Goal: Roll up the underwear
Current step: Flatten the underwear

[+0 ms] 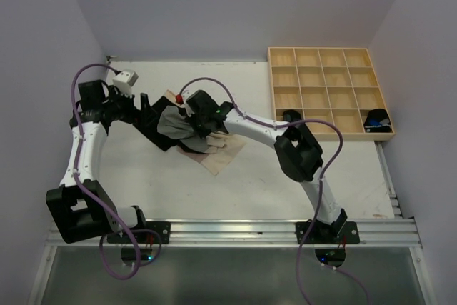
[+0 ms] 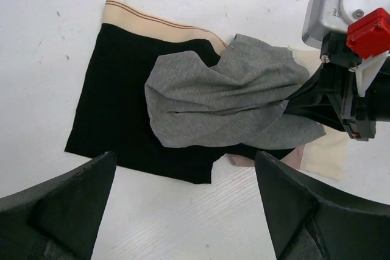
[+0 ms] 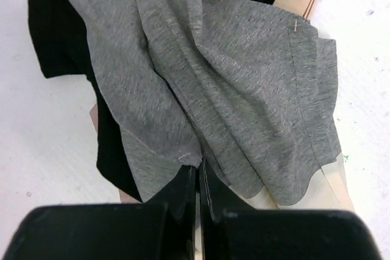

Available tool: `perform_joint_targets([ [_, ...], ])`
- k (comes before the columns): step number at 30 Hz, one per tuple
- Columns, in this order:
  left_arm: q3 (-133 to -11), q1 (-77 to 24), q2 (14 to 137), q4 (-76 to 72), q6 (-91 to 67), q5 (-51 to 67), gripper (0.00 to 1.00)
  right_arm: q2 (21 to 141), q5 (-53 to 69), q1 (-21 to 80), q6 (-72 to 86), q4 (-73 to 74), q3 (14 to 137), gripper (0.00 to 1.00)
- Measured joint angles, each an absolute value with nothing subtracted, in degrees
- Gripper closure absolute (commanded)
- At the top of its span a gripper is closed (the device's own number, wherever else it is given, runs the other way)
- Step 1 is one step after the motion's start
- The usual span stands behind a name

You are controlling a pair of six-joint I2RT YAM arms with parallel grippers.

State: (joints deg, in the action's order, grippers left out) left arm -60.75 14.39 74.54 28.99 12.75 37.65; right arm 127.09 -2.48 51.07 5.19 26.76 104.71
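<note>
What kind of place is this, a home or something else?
Probably a robotics lab cell, not a home: left arm and right arm bolted to a metal rail, white table boxed by plain panels, grey underwear as practice cloth.

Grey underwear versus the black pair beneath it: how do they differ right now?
The grey underwear is crumpled and creased; the black underwear lies spread flat on the table. The grey underwear sits on top, partly covering the black underwear. The right tool pinches the grey underwear's edge; the black underwear looks free. Both are thin soft cloth, and neither is rolled yet.
</note>
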Motion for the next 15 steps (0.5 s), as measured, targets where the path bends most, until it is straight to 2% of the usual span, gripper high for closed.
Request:
perform_joint_targets([
  [5, -60.3, 14.4, 74.7, 28.6, 15.4, 37.9, 0.01, 121.2, -2.1, 51.1, 5.6, 27.9, 102.6, 1.0],
  [11, -57.5, 13.3, 74.7, 27.5, 18.5, 38.5, 0.03, 102.8, -4.7, 51.1, 5.6, 28.7, 101.2, 1.0],
  [15, -54.3, 6.9, 75.1, 24.5, 19.0, 35.0, 0.04, 91.3, -7.7, 51.0, 5.6, 28.7, 102.2, 1.0],
])
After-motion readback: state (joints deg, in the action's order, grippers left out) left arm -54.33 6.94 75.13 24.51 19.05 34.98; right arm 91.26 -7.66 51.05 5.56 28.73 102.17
